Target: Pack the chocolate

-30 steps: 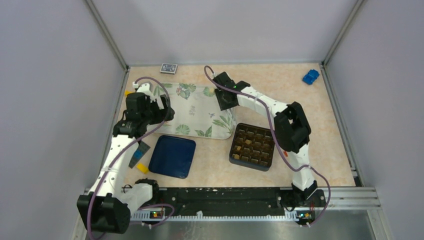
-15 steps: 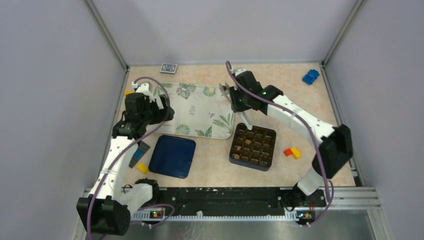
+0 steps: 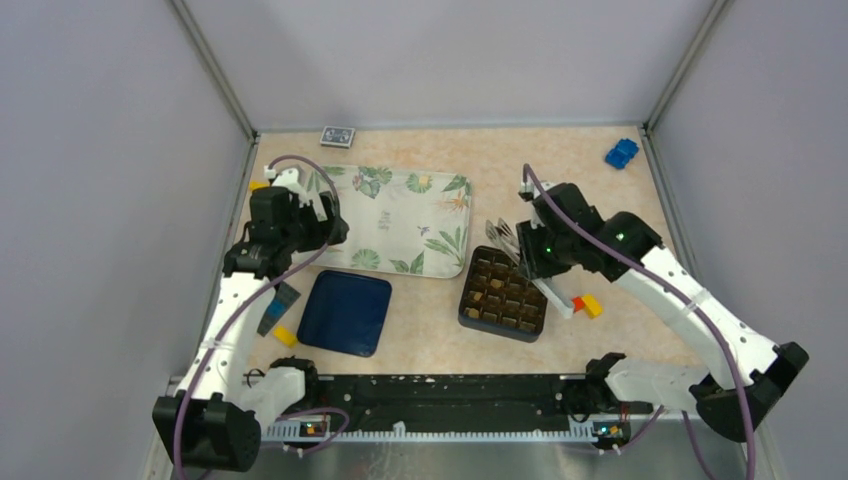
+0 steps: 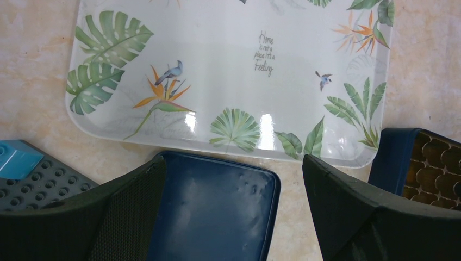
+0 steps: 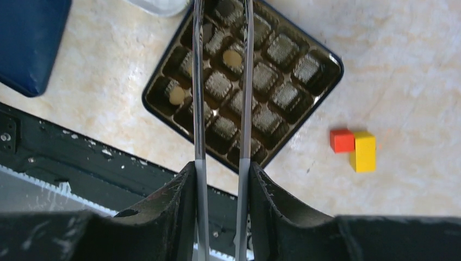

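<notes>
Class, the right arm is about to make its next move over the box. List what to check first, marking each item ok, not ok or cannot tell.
1. Right pincer grips the tweezers: ok.
2. Tweezers over the box: ok.
3. A piece at the tweezer tips: cannot tell, tips out of frame.
4. Free cells beside the chocolate: ok.
5. Left pincer open, away from the box: ok.
6. Blocks outside the box: ok.

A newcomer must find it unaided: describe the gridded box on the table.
Find the leaf-printed tray mid-table. Off its near right corner sits a dark square box. Unlike the flat blue square to its left, it is split into small cells, a few holding tan pieces.
</notes>
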Available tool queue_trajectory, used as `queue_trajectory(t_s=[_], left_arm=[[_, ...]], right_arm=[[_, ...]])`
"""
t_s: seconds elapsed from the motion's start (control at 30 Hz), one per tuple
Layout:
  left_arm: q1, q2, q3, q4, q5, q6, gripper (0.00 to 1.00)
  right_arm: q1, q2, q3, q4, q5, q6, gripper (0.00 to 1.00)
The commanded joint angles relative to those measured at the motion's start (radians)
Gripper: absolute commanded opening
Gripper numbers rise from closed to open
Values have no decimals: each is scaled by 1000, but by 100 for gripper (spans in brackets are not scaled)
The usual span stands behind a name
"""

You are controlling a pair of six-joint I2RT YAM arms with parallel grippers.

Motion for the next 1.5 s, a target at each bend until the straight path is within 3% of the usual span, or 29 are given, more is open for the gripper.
queue_trajectory(t_s=[0.0,0.8,1.1,1.47], left_arm=[[3,-22,46,14,21,-4,99],[3,-34,49,10,41,-19,99],[3,-32,41,16,39,-14,99],[3,-23,32,28,43,-16,99]], right_arm=[[13,-69,-29,-135,-11,62,15],[13,-99,-177,-175,-4,119,18],[13,-91,-174,-178,-7,116,35],[13,-82,-137,-187,12,110,40]])
